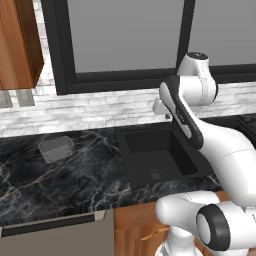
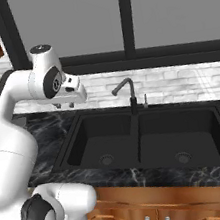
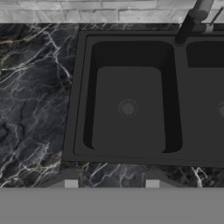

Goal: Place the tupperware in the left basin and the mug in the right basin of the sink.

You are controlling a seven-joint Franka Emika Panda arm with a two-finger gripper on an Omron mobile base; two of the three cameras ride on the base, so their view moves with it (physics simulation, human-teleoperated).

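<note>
Hovering high above the front edge of the sink by the left basin, the gripper [image 2: 64, 105] points downward with nothing between its fingertips [image 3: 71, 183], which stand apart over the marble just in front of the sink's near rim in the hand view. The jaws are spread partway, empty.

The tupperware [image 1: 55, 148] sits upright on the black marble counter well to the left of the sink, near the white brick backsplash [image 1: 90, 107]. It is well apart from the gripper, off to the gripper's left, with bare marble between them.

The left basin [image 3: 127, 109], with its round drain, lies just ahead of the fingertips in the hand view. The right basin [image 2: 181, 143] lies beyond the divider, and the black gooseneck faucet [image 2: 125, 90] rises at the back between the two.
</note>
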